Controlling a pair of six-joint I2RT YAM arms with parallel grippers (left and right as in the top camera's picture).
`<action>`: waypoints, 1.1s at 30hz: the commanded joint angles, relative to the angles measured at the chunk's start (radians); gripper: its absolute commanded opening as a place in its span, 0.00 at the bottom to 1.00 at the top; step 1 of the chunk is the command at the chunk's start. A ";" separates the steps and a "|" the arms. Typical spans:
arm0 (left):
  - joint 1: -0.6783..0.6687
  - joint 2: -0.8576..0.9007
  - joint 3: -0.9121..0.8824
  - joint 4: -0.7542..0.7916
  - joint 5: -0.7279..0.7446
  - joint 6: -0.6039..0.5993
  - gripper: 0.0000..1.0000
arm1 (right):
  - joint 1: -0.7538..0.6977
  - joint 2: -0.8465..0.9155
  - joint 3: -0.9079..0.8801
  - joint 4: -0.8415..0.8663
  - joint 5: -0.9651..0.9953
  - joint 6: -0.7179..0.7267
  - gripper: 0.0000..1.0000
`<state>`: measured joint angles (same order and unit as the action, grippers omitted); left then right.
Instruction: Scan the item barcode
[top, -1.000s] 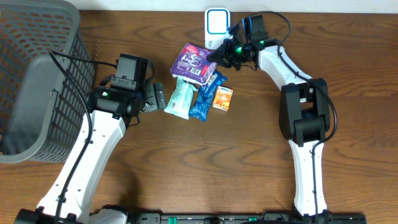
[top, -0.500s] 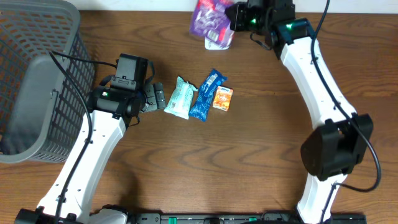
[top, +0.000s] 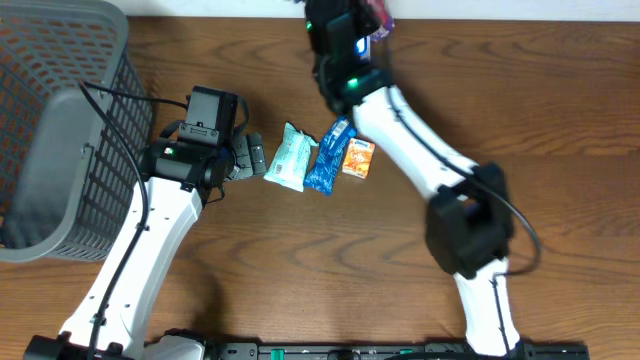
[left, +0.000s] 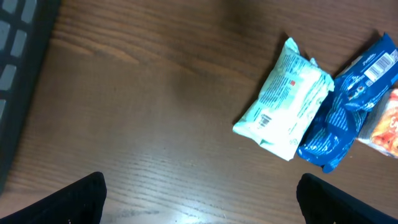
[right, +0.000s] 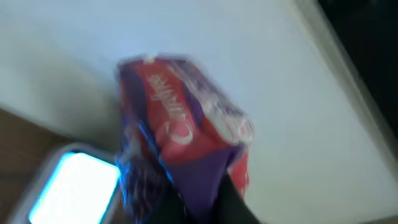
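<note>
My right gripper (right: 200, 208) is shut on a purple and red snack packet (right: 180, 130), held up off the table and blurred. Beneath it, at the lower left of the right wrist view, the scanner's lit white window (right: 71, 186) shows. In the overhead view the raised right arm covers the scanner, and only a corner of the purple packet (top: 379, 16) shows at the table's back edge beside the right gripper (top: 358, 18). My left gripper (top: 256, 158) hangs open above the table just left of a mint-green packet (top: 291, 157), with nothing between its fingers (left: 74, 200).
A blue packet (top: 330, 155) and a small orange packet (top: 359, 158) lie right of the mint one (left: 286, 109). A large grey mesh basket (top: 60, 120) fills the far left of the table. The right arm stretches diagonally over the table's middle.
The right gripper lifted the purple packet off the pile and carried it up and back over the scanner, the arm swinging left. The left arm has not moved.
</note>
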<state>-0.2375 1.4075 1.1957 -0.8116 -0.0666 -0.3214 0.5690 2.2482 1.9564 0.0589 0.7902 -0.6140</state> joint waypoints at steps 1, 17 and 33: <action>0.003 0.005 0.008 -0.003 -0.013 -0.013 0.98 | 0.014 0.116 0.007 0.174 0.281 -0.333 0.01; 0.003 0.005 0.008 -0.003 -0.013 -0.013 0.98 | 0.028 0.179 0.007 0.521 0.382 -0.443 0.01; 0.003 0.005 0.008 -0.003 -0.013 -0.013 0.98 | -0.451 0.072 0.005 0.248 0.690 -0.193 0.01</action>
<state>-0.2371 1.4075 1.1957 -0.8112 -0.0666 -0.3214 0.2253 2.3554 1.9518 0.4198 1.3689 -0.9585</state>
